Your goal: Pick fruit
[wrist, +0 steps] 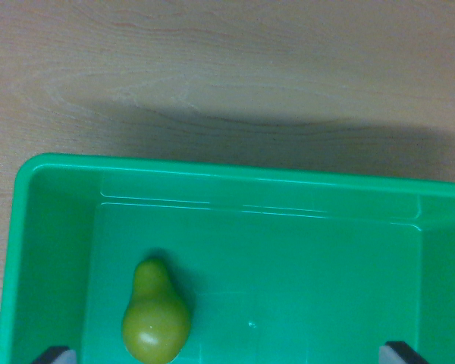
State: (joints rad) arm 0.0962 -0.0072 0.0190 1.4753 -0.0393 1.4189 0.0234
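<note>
A green pear lies on the floor of a bright green plastic bin, near the bin's left wall in the wrist view, its narrow end pointing up the picture. Only the dark tips of my gripper show at the bottom edge: one fingertip at the wrist view's left and one at the wrist view's right. They stand far apart with nothing between them, so the gripper is open. The pear sits just right of the left fingertip, apart from it.
The bin rests on a light wooden tabletop, which fills the upper part of the view. A dark shadow falls on the wood just beyond the bin's far rim. Apart from the pear, the bin's floor is bare.
</note>
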